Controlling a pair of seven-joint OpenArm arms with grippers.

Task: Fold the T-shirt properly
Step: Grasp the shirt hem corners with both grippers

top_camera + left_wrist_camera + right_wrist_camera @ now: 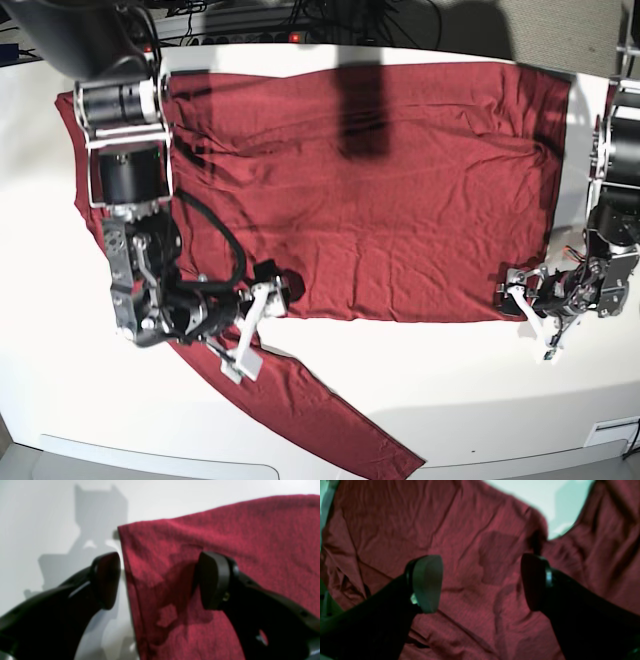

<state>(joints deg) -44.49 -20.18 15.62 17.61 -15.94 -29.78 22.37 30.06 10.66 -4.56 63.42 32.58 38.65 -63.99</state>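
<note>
One T-shirt (380, 190) is spread flat across the table's (450, 380) far half, both jaws held wide and empty: left gripper (528, 305) at its corner, right gripper (250, 330) over its sleeve.

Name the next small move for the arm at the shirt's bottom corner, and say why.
Probably lower the left gripper and close it on the T-shirt corner. Its jaws stand open and empty, straddling the shirt's edge, one fingertip over the white table, the other over the cloth. In the base view the shirt lies flat and spread, nothing folded yet, so a grip has to come first.
</note>
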